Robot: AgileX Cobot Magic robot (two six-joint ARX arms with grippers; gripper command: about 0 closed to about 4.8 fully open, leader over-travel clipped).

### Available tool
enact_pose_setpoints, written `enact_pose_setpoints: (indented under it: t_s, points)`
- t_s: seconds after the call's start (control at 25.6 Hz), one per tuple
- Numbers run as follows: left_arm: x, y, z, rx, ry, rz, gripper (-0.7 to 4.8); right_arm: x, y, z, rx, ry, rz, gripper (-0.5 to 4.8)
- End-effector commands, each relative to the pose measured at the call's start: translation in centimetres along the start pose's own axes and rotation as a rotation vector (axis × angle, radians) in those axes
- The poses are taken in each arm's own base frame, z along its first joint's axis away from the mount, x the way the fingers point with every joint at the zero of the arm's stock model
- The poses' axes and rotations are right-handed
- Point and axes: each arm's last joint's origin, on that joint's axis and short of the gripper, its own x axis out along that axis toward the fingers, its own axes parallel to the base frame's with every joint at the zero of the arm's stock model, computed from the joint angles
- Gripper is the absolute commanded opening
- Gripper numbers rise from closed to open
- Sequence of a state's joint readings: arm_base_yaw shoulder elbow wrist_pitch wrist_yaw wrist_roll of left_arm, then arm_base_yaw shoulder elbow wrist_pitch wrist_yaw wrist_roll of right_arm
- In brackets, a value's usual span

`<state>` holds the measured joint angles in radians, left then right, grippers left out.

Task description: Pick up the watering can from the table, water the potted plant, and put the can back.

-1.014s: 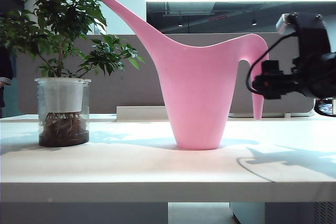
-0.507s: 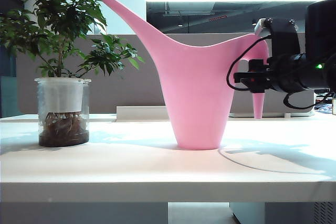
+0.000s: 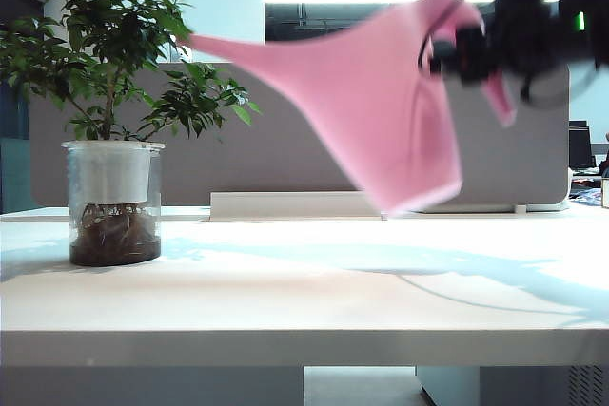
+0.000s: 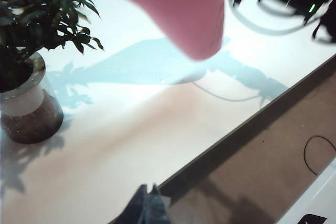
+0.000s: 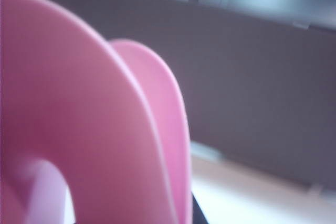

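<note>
One watering can hangs clear of the tabletop, tipped so its long spout points toward the potted plant. The tilt suits pouring, and the spout tip sits at the edge of the foliage rather than over the jar's mouth. The right hand is clamped on the arched handle at the can's far side from the plant; gripping there leaves the spout free to swing. The can blurs, so the exact finger contact is unclear. Bare tabletop lies beneath the can, giving room to set it back down. The left hand waits near the tabletop's front edge, its fingers together, holding nothing.
</note>
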<state>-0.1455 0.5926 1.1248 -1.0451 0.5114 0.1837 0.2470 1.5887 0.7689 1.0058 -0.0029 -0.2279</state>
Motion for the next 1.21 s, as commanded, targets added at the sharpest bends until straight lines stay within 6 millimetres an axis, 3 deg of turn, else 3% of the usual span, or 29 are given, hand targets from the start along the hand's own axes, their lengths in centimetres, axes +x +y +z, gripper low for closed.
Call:
enact_pose_setpoints:
  t_s: [0.04, 0.16, 0.39, 0.66, 1.21]
  points:
    - [-0.1, 0.0, 0.1, 0.006, -0.007, 0.003, 0.03, 1.2, -1.1, 5.0, -0.042, -0.077, -0.025, -0.01]
    - [-0.1, 0.0, 0.1, 0.009, -0.007, 0.003, 0.03, 2.2, -1.4, 8.4, -0.144, -0.100, -0.016, -0.01]
    - [-0.1, 0.0, 0.1, 0.009, -0.007, 0.003, 0.03, 2.3, -0.8, 10.5, -0.272, -0.077, 0.019, -0.01]
    - [-0.1, 0.0, 0.1, 0.009, -0.007, 0.003, 0.03, 1.9, -0.1, 10.6, -0.319, -0.064, 0.114, -0.01]
    - [-0.1, 0.0, 0.1, 0.008, -0.007, 0.003, 0.03, 1.6, 1.8, 11.3, -0.590, -0.107, 0.165, -0.01]
